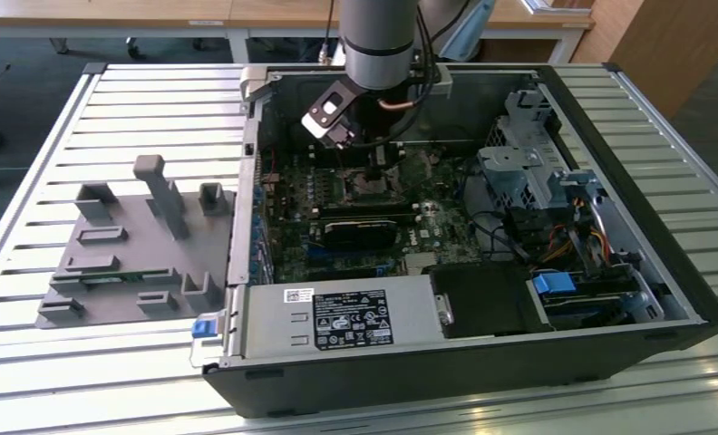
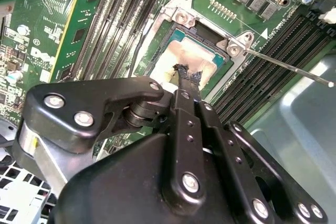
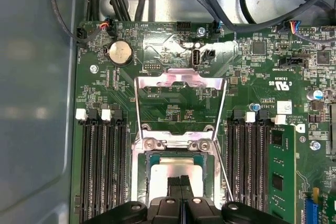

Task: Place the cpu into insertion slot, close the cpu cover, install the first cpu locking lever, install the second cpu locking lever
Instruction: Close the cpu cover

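Touches top of flat silvery-grey square cpu (image 2: 181, 56) with black gripper (image 2: 185, 77) fingers pressed together, gripping nothing. Lies seated in dark silver-rimmed insertion slot (image 3: 173, 144), thin silver frame cpu cover (image 3: 178, 80) swung open.

Exterior view: high, set back, angled down into the open black metal computer case (image 1: 456, 362) on a slatted grey metal surface (image 1: 44, 127).

Both wrist views: close above the green motherboard (image 3: 157, 56) (image 2: 31, 35), past the black gripper (image 3: 181, 182) (image 2: 184, 74) (first square-on, second oblique).

Shared by all three: silver-rimmed square insertion slot (image 3: 140, 177) (image 2: 181, 17) (image 1: 359, 186).
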`<state>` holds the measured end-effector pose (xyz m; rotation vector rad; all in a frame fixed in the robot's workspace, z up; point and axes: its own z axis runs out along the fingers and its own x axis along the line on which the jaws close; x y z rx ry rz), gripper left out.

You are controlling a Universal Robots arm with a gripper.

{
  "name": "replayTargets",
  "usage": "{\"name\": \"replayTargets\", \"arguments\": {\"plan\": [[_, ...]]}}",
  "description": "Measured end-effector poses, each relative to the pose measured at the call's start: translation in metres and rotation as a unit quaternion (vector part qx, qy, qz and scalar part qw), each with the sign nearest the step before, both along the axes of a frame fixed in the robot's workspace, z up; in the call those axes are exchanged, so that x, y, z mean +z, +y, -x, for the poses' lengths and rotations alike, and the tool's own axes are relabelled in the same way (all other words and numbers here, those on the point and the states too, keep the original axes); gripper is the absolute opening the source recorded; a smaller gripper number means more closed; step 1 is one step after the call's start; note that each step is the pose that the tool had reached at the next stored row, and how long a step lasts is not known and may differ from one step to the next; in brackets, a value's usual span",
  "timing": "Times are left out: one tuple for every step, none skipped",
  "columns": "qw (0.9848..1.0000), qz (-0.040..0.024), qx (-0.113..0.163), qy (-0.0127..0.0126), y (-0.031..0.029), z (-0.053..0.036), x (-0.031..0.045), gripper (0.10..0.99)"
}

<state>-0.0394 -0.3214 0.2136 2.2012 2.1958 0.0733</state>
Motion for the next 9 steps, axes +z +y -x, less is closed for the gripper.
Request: {"name": "replayTargets", "arguments": {"plan": [[1.0000, 0.0000, 0.000, 0.0000, 0.0000, 0.0000, 0.0005, 0.106], [1.0000, -0.0001, 0.000, 0.0001, 0.0000, -0.0004, 0.0007, 0.106], [1.0000, -0.0001, 0.000, 0.0001, 0.0000, -0.0004, 0.0009, 0.106], [1.0000, 0.0000, 0.000, 0.0001, 0.0000, -0.0004, 0.0013, 0.106], [1.0000, 0.0000, 0.000, 0.0002, 0.0000, -0.0004, 0.0018, 0.106], [1.0000, 0.0000, 0.000, 0.0004, 0.0000, -0.0005, 0.0025, 0.106], [1.0000, 0.0002, 0.000, 0.0007, 0.0000, -0.0006, 0.0030, 0.106], [1.0000, 0.0005, 0.000, 0.0009, 0.0000, -0.0006, 0.0036, 0.106], [1.0000, 0.0013, 0.000, 0.0010, 0.0000, -0.0006, 0.0068, 0.106]]}}
